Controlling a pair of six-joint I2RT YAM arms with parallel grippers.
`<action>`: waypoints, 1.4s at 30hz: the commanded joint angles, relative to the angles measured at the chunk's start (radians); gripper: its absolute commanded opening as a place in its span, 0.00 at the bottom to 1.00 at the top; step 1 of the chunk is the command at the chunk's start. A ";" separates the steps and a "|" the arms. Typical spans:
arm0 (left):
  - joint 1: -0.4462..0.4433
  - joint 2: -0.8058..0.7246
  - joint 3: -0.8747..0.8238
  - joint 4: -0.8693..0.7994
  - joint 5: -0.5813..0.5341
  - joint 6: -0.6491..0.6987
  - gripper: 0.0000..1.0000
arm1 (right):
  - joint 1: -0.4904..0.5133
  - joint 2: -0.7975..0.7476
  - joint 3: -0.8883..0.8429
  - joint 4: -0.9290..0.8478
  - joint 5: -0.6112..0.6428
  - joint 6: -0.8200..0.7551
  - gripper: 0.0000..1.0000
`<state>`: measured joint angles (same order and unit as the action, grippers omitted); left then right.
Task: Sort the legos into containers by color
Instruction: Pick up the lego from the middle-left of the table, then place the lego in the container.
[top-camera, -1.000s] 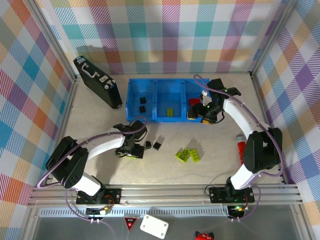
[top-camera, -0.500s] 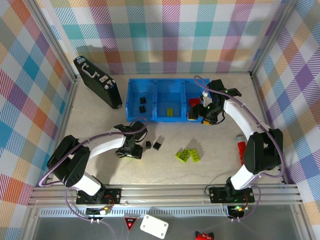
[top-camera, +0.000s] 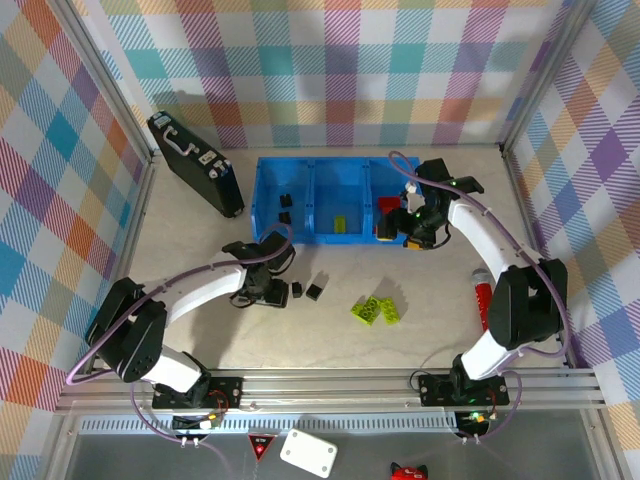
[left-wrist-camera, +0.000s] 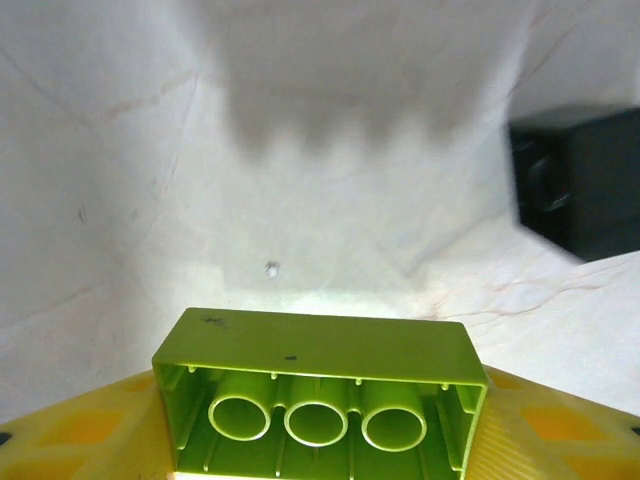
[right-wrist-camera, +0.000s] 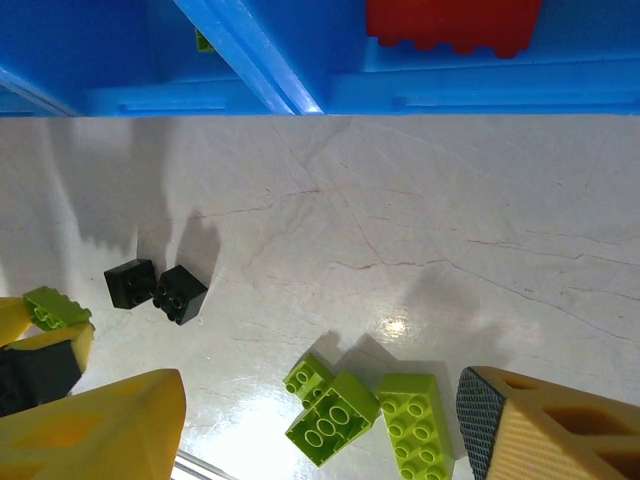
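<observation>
Yellow fingers (left-wrist-camera: 80, 440) of the left gripper (top-camera: 264, 290) pinch a lime brick (left-wrist-camera: 320, 350) — shifted slightly farther from its base than 1 second ago; 2 black bricks (top-camera: 314, 292) lie just right. The right gripper (top-camera: 397, 232), spread wide, hasn't moved — red brick (top-camera: 388, 203) just beyond in the blue tray (top-camera: 313, 238).

I see pastel plaid walls (top-camera: 340, 60) on 3 sides, pale marbled tabletop (top-camera: 190, 250) w/ faint veins, metal rail (top-camera: 330, 385) along near edge. Light glare on tabletop.
</observation>
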<state>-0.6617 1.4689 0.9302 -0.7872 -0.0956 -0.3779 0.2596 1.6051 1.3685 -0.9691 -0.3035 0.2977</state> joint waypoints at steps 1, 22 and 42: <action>-0.009 -0.026 0.071 -0.038 -0.005 -0.001 0.58 | 0.006 -0.043 -0.010 -0.031 0.005 -0.015 0.73; -0.050 0.325 0.584 0.023 0.025 -0.047 0.56 | 0.005 -0.129 -0.053 -0.068 0.076 0.002 0.73; -0.106 0.609 0.940 0.033 -0.180 -0.146 0.46 | 0.005 -0.201 -0.114 -0.070 0.065 0.017 0.73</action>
<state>-0.7635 2.0483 1.8175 -0.7559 -0.2066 -0.5129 0.2615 1.4353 1.2709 -1.0149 -0.2359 0.3027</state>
